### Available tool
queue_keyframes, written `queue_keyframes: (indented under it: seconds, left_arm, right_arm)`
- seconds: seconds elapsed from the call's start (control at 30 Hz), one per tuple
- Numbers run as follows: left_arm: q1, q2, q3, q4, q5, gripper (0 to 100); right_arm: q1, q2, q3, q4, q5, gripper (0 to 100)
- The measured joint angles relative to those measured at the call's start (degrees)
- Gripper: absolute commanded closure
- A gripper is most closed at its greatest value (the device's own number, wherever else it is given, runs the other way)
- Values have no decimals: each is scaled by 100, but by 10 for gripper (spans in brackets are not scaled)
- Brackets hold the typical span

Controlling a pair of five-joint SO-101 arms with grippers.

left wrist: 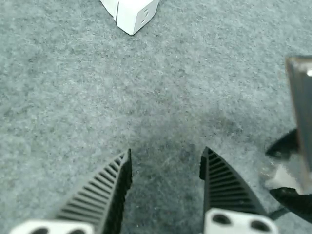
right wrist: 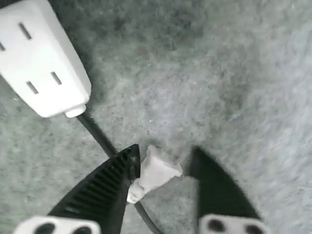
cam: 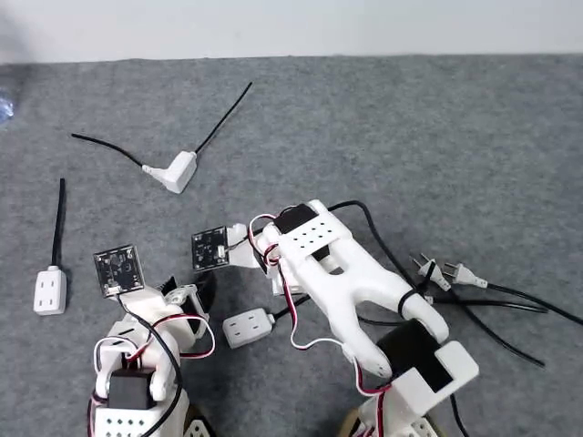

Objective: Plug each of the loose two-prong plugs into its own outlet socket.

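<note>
**Right claw brackets a plug beside the outlet block**

We see the right gripper (right wrist: 164, 150) w/ its fingers apart, set either side of a small white plug (right wrist: 155, 169). The plug touches one finger and stands off the other, so nothing is clamped. Its prongs are too small for us to make out. A black cord (right wrist: 97, 134) runs past it from a white outlet block (right wrist: 39, 63) lying near, slots up. The left gripper (left wrist: 167, 151) hangs over bare grey carpet (left wrist: 73, 97), fingers likewise apart, holding nothing. The corner of a white socket (left wrist: 131, 12) with a plug in it lies farther off.

From above, that outlet block (cam: 248, 328) sits btw. the two arms. The filled socket (cam: 173, 171) and a third socket strip (cam: 50, 289) lie well apart from it. Two more loose plugs (cam: 439, 271) rest beyond the right arm (cam: 346, 282).

We judge the step to be pick-up of a further plug, w/ one socket already filled as far as we can tell. Next move, in our view: close squarely on the plug body, lift, turn the prongs to a slot pair, press straight in. The block may slide unless braced.
</note>
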Motion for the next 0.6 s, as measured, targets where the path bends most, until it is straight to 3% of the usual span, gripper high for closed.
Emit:
queue_keyframes:
  seconds: [0.43, 0.6]
  left_arm:
    - [0, 0, 0, 0, 0, 782]
    - [0, 0, 0, 0, 0, 782]
  right_arm:
    - [-9, 0, -774, 967, -132, 703]
    - [105, 0, -774, 967, -1081, 746]
